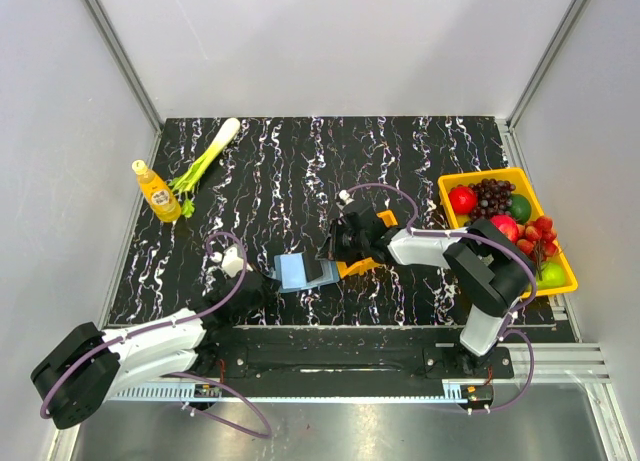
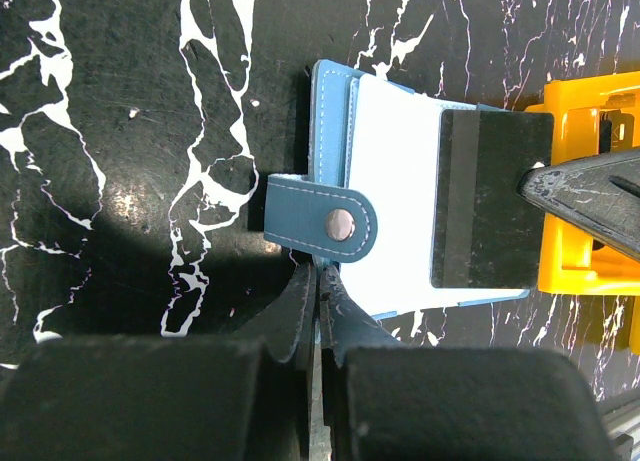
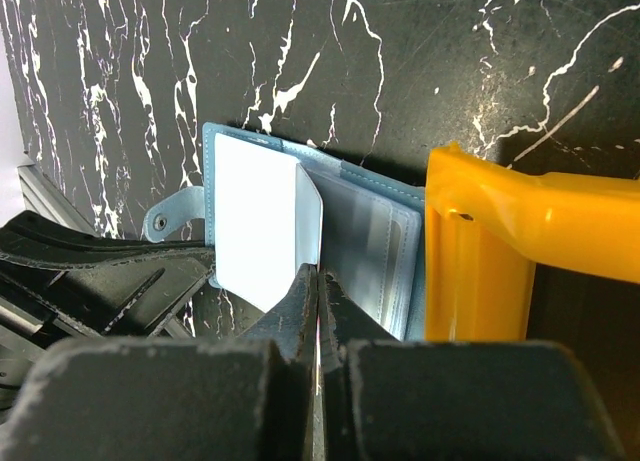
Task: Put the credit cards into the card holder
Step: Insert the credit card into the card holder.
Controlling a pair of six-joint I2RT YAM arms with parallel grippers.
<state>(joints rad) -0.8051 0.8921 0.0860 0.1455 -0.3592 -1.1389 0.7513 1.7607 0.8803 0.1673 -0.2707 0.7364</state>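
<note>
Left wrist, credit card (image 2: 490, 196) over open card holder (image 2: 333, 101)

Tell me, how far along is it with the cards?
Done: the card holder lies open, held at its edge by the left end effector. In hand: the right end effector grips one card over it, not yet tucked in. Left: sliding it in; other cards aren't visible.

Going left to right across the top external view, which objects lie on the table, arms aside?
Yellow bottle → green onion → blue card holder → small orange tray → yellow fruit bin.
</note>
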